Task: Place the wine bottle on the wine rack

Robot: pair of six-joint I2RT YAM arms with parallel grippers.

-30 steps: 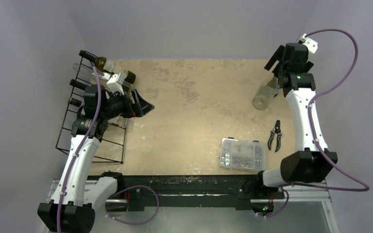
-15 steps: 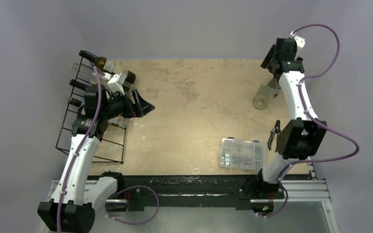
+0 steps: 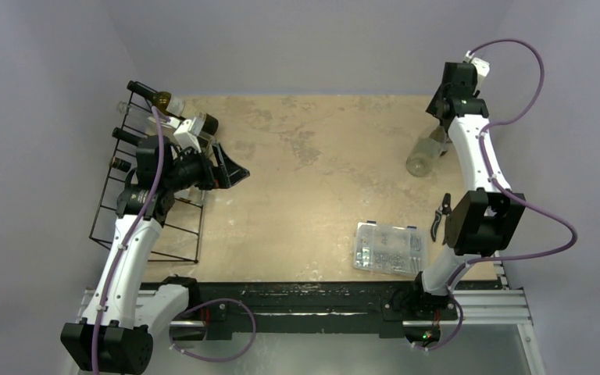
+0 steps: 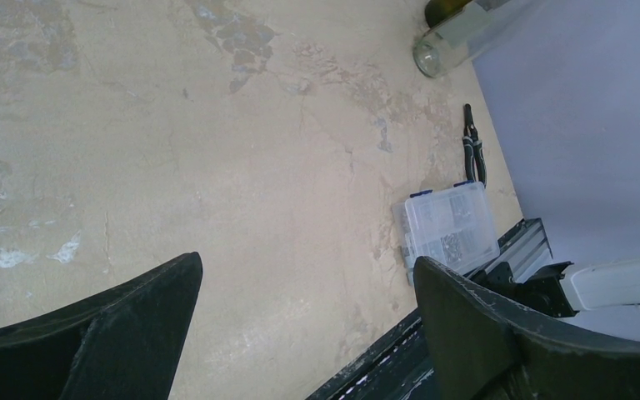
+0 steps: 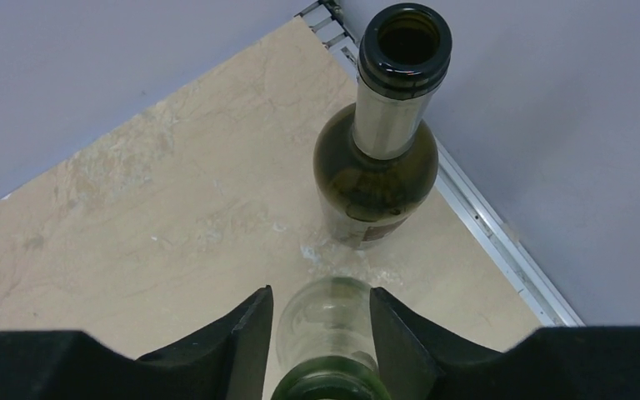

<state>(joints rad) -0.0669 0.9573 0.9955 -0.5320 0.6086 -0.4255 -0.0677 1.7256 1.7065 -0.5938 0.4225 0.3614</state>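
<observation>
Rack: the black thin-wire wine rack [image 3: 105, 211] stands at the left edge of the tan mottled table [image 3: 320, 156], on my left arm's side.
Rack contents: several bottles [image 3: 162, 101] lie in its far cells, necks towards the far-left corner; the near cells show only wire.
Box: a clear lidded plastic box [image 3: 359, 248] lies near the front right, with small mixed parts in its compartments.
Beside box: black-handled pliers [image 3: 441, 219] lie just to its right.
Task bottle, place: the clear glass wine bottle with a green mouth rim [image 3: 422, 155] is at the far right corner, well apart from the rack.
Task bottle, axis: its mouth end points up at my right wrist and its base is on the table. I cannot tell whether it is plumb or leaning.
Neighbour: an upright dark green bottle with an open mouth [image 5: 375, 167] stands just beyond it.
Right gripper [image 5: 321, 293]: my fingers flank the clear bottle's neck closely. I cannot tell whether they press it.
Left gripper [image 4: 304, 267]: my fingers are spread wide over bare table beside the rack, holding nothing.
</observation>
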